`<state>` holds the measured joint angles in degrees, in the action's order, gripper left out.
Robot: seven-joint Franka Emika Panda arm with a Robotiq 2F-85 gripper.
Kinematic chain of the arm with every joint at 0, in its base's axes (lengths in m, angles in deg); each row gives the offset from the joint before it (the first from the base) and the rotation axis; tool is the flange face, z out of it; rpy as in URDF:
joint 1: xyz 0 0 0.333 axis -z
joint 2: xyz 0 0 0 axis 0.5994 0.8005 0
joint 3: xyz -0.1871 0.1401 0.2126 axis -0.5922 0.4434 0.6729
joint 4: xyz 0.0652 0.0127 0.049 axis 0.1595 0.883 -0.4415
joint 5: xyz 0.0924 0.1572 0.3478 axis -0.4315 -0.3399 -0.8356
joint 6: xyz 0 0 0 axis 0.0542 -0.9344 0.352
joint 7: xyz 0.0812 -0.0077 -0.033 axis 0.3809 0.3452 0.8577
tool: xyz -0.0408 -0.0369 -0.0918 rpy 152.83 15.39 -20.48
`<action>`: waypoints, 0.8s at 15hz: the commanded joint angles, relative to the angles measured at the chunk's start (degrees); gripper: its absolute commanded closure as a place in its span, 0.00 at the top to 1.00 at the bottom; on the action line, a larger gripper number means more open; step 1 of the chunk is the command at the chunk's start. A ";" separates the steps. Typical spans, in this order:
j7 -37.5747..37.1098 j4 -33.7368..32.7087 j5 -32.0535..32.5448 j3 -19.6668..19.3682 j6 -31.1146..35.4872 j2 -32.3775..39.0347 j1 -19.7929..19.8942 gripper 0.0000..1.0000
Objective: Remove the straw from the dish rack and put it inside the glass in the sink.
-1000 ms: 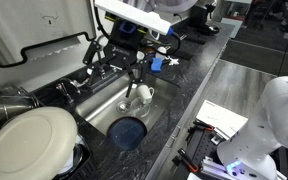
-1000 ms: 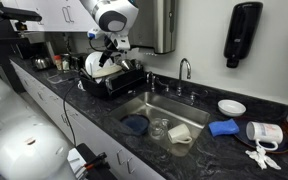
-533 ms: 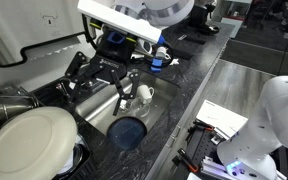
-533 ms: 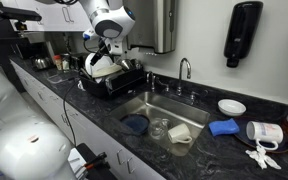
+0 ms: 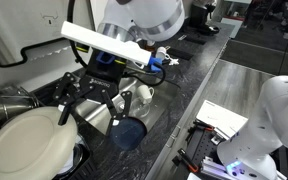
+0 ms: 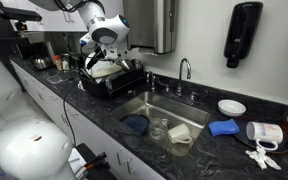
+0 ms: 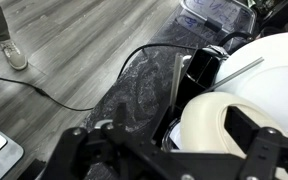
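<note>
My gripper [image 7: 169, 150] is open and empty, hovering over the dish rack [image 6: 124, 82]. In the wrist view its two dark fingers flank a cream plate [image 7: 219, 125]. The straw [image 7: 241, 73] is a thin pale rod lying slanted across the large white plate [image 7: 269, 60]. In both exterior views the gripper [image 5: 89, 105] [image 6: 106, 58] hangs above the rack's plate [image 5: 32, 140]. The small clear glass [image 6: 159, 127] stands in the steel sink [image 6: 144, 103], well away from the gripper.
A dark blue bowl [image 5: 127, 131] [image 6: 134, 124] and a whitish mug [image 6: 180, 133] also sit in the sink. The curved faucet [image 6: 184, 68] stands behind the basin. Steel pots [image 5: 9, 100] sit in the rack. A blue object [image 6: 222, 127] lies on the dark counter.
The arm has swung from above the sink over to the dish rack and lowered. The gripper stayed open and empty.
</note>
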<state>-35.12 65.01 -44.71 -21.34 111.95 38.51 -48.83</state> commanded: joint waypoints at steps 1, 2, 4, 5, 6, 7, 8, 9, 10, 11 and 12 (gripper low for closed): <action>1.70 -2.93 -1.12 1.27 4.09 4.79 -1.14 1.00; 1.81 -3.49 -1.05 1.47 5.05 5.71 -1.47 1.00; 2.52 -5.06 -1.07 1.75 5.90 7.68 -2.34 1.00; 3.00 -5.83 -1.08 1.83 5.71 8.57 -2.77 1.00; 3.73 -6.56 -1.31 1.86 5.26 9.30 -3.14 1.00; 4.57 -7.34 -1.37 1.91 4.62 10.06 -3.53 1.00; 5.39 -7.97 -1.46 2.04 4.32 10.65 -3.93 1.00; 5.92 -8.53 -1.35 2.14 4.07 11.13 -4.28 1.00; 6.34 -9.03 -1.20 2.28 4.05 11.74 -4.66 1.00; 6.83 -9.38 -1.33 2.33 3.95 12.18 -4.99 1.00; 7.09 -9.76 -1.31 2.39 3.78 12.62 -5.27 1.00</action>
<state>-30.35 57.71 -44.73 -19.28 116.51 48.42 -53.44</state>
